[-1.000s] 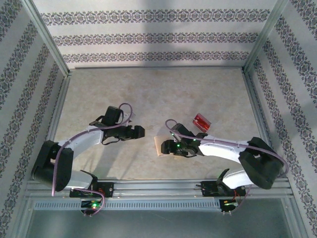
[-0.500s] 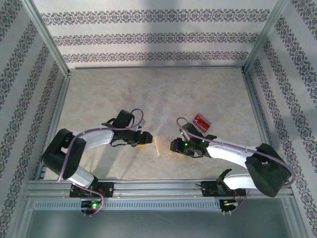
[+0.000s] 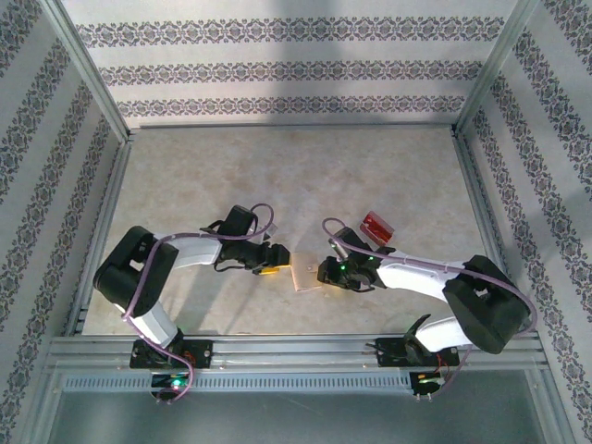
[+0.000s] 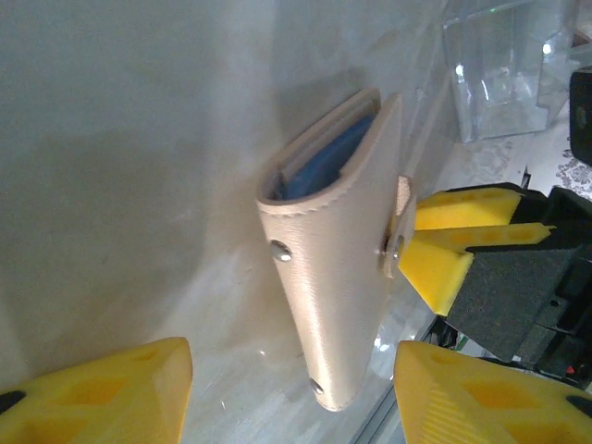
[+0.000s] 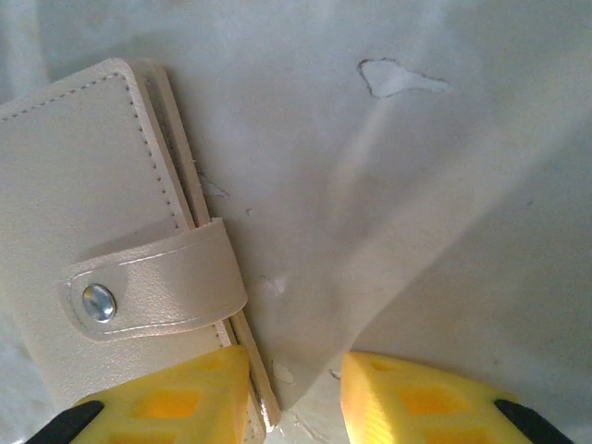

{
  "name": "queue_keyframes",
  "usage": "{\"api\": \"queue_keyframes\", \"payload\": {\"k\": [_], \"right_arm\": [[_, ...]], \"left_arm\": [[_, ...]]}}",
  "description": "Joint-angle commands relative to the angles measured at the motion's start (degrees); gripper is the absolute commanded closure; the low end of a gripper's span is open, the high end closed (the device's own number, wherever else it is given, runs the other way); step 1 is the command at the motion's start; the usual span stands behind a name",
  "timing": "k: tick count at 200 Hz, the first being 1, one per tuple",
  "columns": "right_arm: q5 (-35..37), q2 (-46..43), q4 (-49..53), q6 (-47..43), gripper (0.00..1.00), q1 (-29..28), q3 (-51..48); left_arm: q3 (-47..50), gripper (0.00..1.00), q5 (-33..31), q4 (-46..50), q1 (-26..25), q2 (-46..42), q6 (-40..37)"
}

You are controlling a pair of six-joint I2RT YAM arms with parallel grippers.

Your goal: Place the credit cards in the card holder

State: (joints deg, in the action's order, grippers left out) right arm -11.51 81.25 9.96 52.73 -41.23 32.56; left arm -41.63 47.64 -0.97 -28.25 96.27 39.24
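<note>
**A:** Entry one. Where do we find the small tan-beige folding card holder (image 3: 303,274)?

**B:** We log it lying on the mottled beige tabletop (image 3: 277,176), about midway between the left and right edges and nearer the near edge than the far one. Its snap tab (image 5: 153,282) is fastened. In the left wrist view its far end gapes a little and shows a blue-grey lining.

**A:** Left gripper (image 3: 277,266)?

**B:** Its yellow fingers (image 4: 102,388) stand well apart, with the near end of the card holder between them, closer to one finger than the other. We see no contact on either side.

**A:** Right gripper (image 3: 322,271)?

**B:** It sits at the opposite side of the card holder, the tab side. Its jaws are apart, with a narrower gap than the left pair. In the right wrist view one finger (image 5: 166,398) overlaps the holder's edge just below the snap tab, and the other stands over bare tabletop. We record no clamp. We cannot tell whether that finger touches the leather.

**A:** The cards?

**B:** The bright red credit card (image 3: 376,226) with white marks lies toward the right edge from the card holder, just beyond the right arm's wrist and apart from the holder. A clear see-through plastic box shows behind the right gripper in the left wrist view.
</note>
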Motion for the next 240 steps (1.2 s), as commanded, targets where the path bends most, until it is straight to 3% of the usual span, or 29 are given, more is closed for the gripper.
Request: {"api": "queue_keyframes", "payload": {"k": [1, 57, 128, 175, 195, 240], "right_arm": [[-2.3, 5.0, -9.5, 1.3, 0.67, -3.2, 0.5], [-2.5, 7.7, -11.3, 2.1, 0.68, -4.8, 1.5], [-2.0, 8.5, -10.6, 1.6, 0.69, -4.7, 2.1], [-0.4, 6.2, -9.0, 0.8, 0.68, -4.7, 1.6], [1.6, 2.5, -6.6, 1.0, 0.61, -5.1, 1.3], [8.7, -13.5, 5.3, -1.1, 0.51, -6.9, 2.8]], "left_arm": [[-2.0, 0.4, 1.3, -2.3, -0.8, 1.6, 1.9], [-3.1, 0.44, 3.5, -5.9, -1.2, 5.1, 5.2], [-7.0, 0.58, 5.0, -7.0, -2.9, 11.1, 7.4], [-8.0, 0.84, 3.8, -4.5, -3.0, 10.6, 7.1], [-10.1, 1.0, 3.3, -0.6, -3.0, 8.9, 4.0], [-9.5, 1.0, -0.1, 3.9, -2.4, 1.5, -0.3]]}}
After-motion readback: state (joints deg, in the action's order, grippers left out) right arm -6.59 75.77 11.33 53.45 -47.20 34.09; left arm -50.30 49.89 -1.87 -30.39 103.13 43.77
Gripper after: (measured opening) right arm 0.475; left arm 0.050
